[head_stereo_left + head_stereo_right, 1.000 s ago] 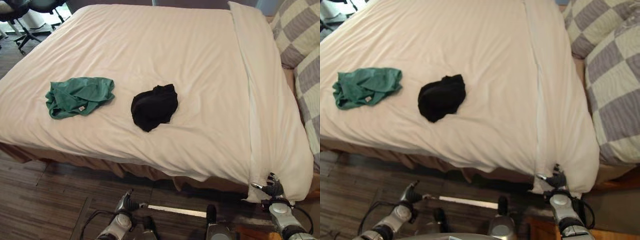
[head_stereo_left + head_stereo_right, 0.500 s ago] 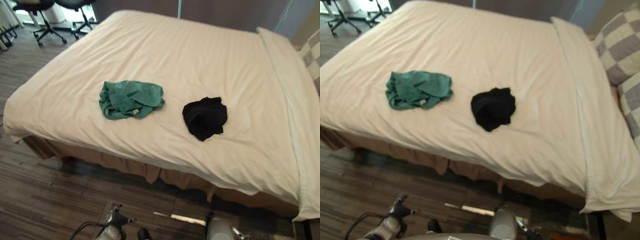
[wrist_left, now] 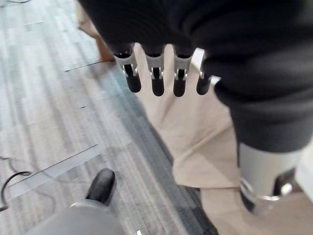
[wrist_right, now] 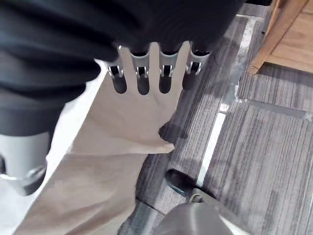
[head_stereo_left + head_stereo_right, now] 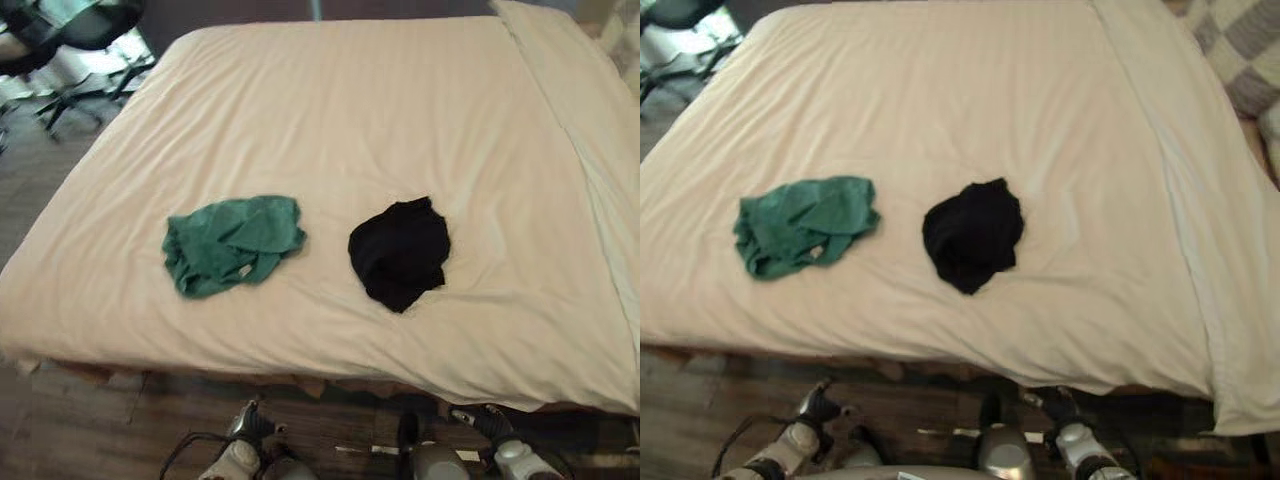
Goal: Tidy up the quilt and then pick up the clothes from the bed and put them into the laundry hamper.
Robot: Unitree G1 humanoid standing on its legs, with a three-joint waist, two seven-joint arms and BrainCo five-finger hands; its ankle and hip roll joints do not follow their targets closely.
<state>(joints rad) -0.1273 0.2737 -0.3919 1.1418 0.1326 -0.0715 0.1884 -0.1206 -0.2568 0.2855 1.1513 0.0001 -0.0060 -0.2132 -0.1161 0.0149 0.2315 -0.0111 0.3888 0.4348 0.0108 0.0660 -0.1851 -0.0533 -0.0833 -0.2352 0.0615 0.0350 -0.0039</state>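
A cream quilt (image 5: 380, 120) lies spread flat over the bed. On it, toward the near edge, sits a crumpled green garment (image 5: 232, 243) on the left and a bunched black garment (image 5: 399, 251) to its right. My left hand (image 5: 250, 425) hangs low in front of the bed's near edge, below the green garment. Its fingers (image 3: 154, 81) are straight and hold nothing. My right hand (image 5: 478, 422) hangs low below the black garment. The right fingers (image 4: 142, 78) are straight too, with the tan bed skirt (image 4: 122, 127) past them.
Checked pillows (image 5: 1240, 40) lie at the bed's far right. Office chairs (image 5: 70, 40) stand on the dark wood floor at the far left. A strip of pale tape (image 4: 215, 142) marks the floor by the bed, and a wooden piece of furniture (image 4: 288, 34) stands near my right hand.
The camera has swung, so the whole picture has shifted. My right hand has let go of the quilt's near right corner and now hangs free below the bed edge.
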